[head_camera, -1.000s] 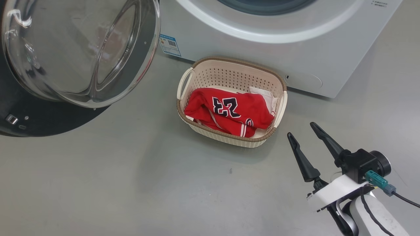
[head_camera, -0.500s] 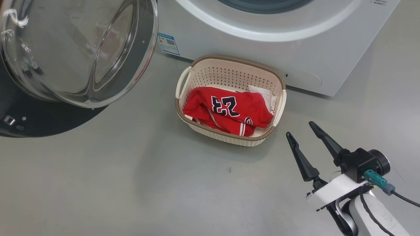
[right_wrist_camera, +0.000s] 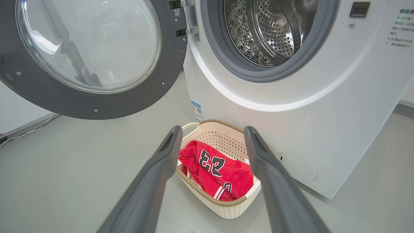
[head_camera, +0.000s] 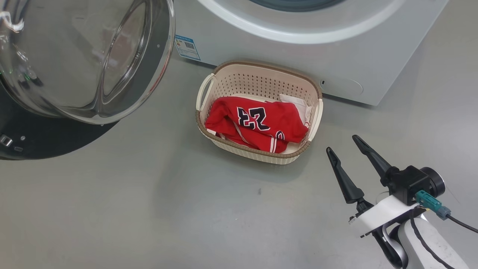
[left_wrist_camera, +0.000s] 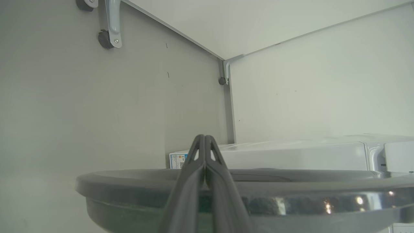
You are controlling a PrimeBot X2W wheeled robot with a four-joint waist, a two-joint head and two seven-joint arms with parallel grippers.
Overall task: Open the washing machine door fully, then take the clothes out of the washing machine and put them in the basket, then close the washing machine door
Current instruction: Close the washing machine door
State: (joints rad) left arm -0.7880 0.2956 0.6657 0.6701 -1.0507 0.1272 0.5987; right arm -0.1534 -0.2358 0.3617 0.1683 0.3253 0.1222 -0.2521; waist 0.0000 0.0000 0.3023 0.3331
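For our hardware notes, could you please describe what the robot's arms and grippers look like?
The right gripper has two long, tapering black jaws on a black block, on a white bracket. A teal connector with a dark lead sits beside it; the forearm is pale. The left gripper has matching dark jaws with slots near their tips.

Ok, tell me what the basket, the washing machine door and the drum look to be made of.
The basket: cream plastic, matt, likely moulded, given its even rows of holes; the brown rim only imitates weave. The washing machine door: clear bulging bowl, probably glass, with sharp reflections; dark glossy rim, likely plastic. The drum: bright perforated metal, apparently stainless steel.
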